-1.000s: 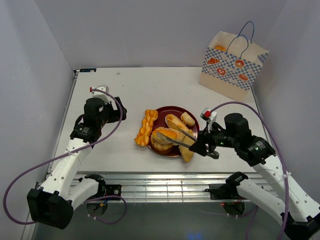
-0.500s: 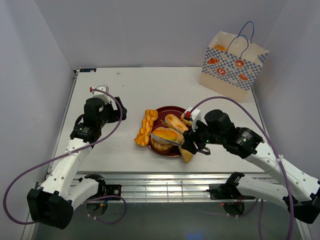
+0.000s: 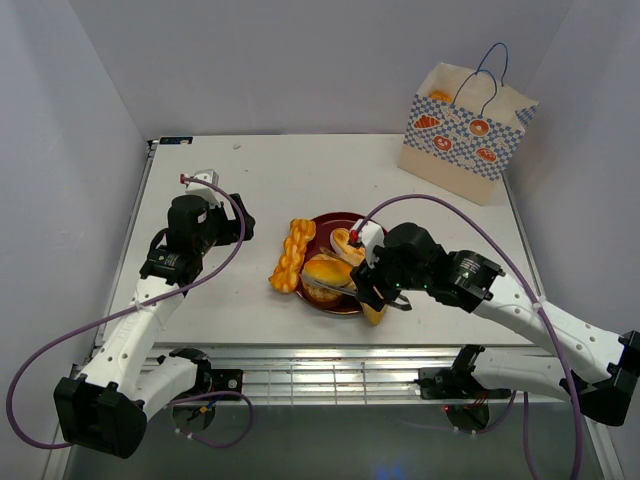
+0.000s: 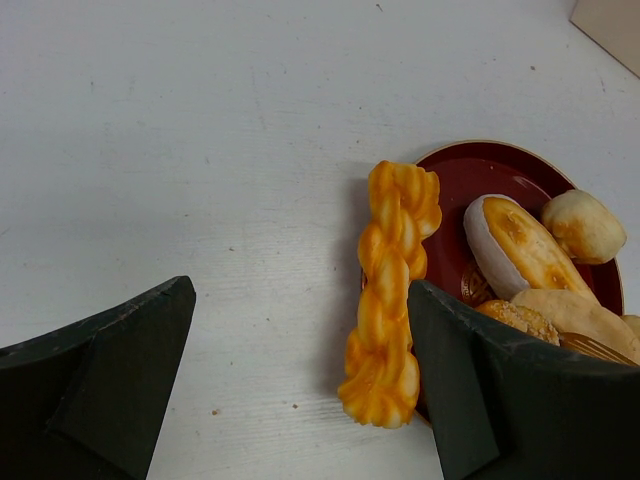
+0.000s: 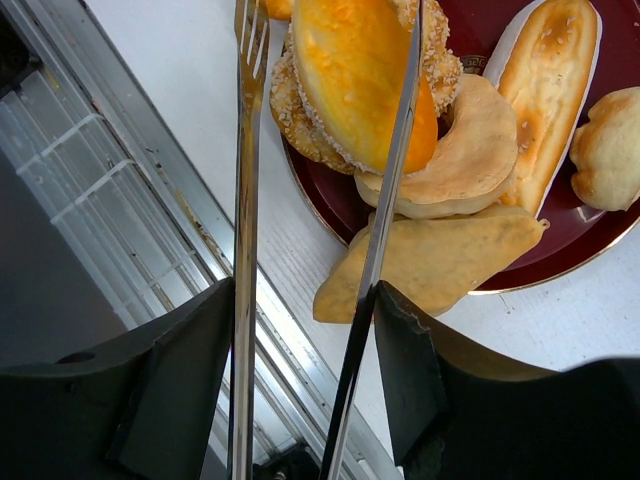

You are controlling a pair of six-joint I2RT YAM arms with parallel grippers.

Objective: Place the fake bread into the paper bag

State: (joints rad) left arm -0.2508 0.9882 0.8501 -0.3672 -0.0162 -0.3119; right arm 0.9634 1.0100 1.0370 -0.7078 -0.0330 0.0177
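Observation:
The fake bread lies on and around a dark red plate [image 3: 332, 222]. A braided stick [image 3: 291, 256] leans on its left rim, also in the left wrist view [image 4: 390, 290]. My right gripper [image 3: 385, 290] holds metal tongs [image 5: 245, 200], whose arms reach over an orange oval roll [image 5: 360, 70] on top of the pile. One arm crosses the roll and the other is beside it. A flat wedge [image 5: 440, 265] hangs over the plate's near rim. My left gripper [image 4: 300, 380] is open and empty, left of the stick. The paper bag [image 3: 468, 130] stands at the far right.
Under the roll are a sesame bun [image 5: 290, 110] and a pale curved roll [image 5: 550, 90]; a small round bun [image 5: 610, 150] lies apart on the plate. An orange piece [image 3: 440, 97] shows in the bag's open top. The table's metal front rail [image 3: 330, 375] runs just below the plate.
My right arm has moved slightly left, with the tongs still over the orange roll. The left arm has not moved.

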